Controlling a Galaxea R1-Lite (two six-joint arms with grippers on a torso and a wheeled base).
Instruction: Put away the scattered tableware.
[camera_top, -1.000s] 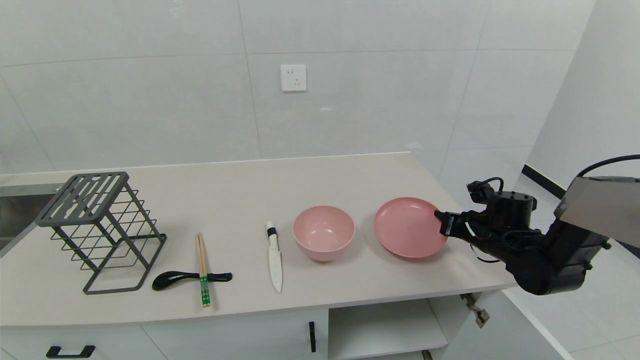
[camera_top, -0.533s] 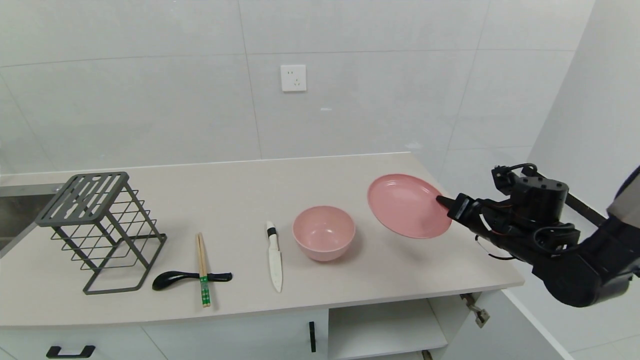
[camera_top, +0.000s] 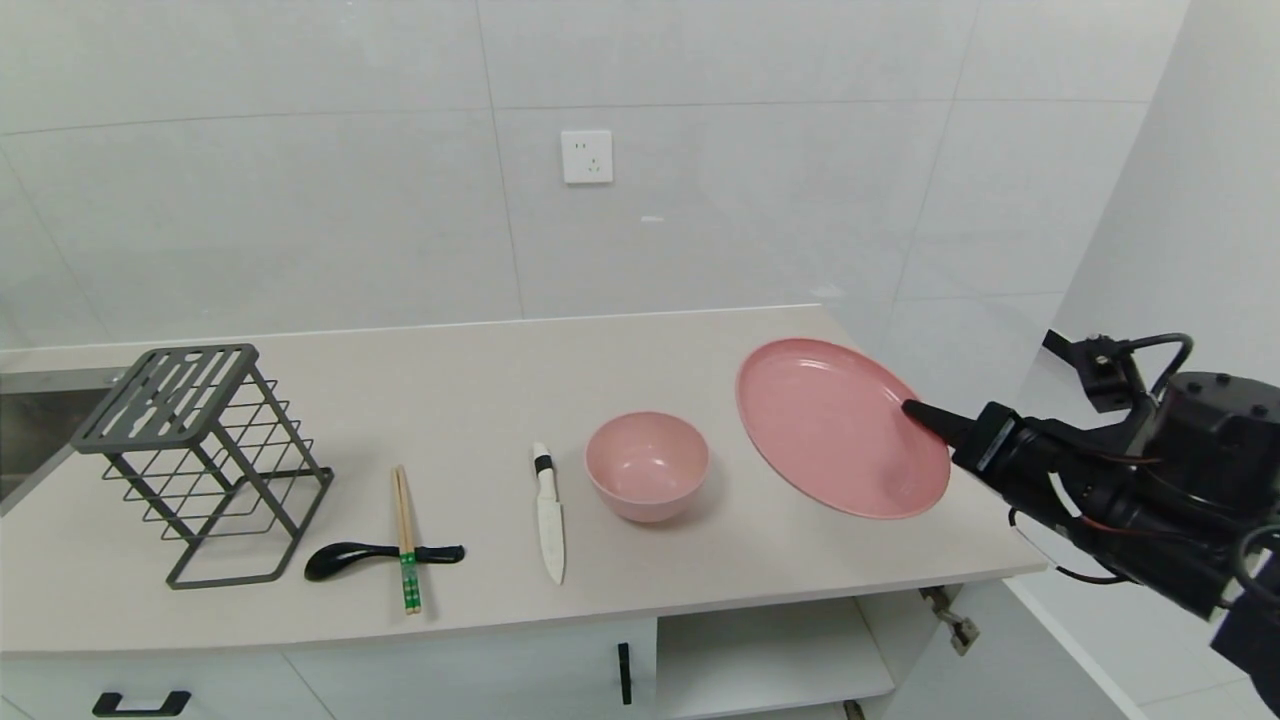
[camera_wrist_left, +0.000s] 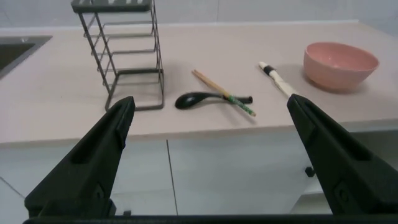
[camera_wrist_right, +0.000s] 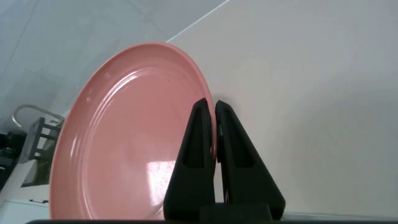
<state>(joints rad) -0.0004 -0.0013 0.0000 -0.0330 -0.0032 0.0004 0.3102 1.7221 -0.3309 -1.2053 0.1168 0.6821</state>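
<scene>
My right gripper (camera_top: 915, 412) is shut on the rim of the pink plate (camera_top: 835, 425), holding it tilted in the air above the right end of the counter. In the right wrist view the fingers (camera_wrist_right: 200, 127) pinch the pink plate (camera_wrist_right: 130, 137) at its edge. A pink bowl (camera_top: 647, 465) sits on the counter left of the plate. A white knife (camera_top: 548, 512), wooden chopsticks (camera_top: 405, 537) and a black spoon (camera_top: 380, 556) lie further left. My left gripper (camera_wrist_left: 211, 112) hangs open below the counter front, facing the spoon (camera_wrist_left: 205, 99) and bowl (camera_wrist_left: 340, 65).
A dark wire rack (camera_top: 200, 455) stands at the counter's left end, beside a sink (camera_top: 40, 425). An open cabinet shelf (camera_top: 770, 655) lies under the counter's right part. The counter (camera_top: 500, 400) ends just right of the plate.
My right gripper lifted the pink plate off the counter and drew it up and toward the right, tilting it; the arm has swung rightward. Other tableware stayed put.
</scene>
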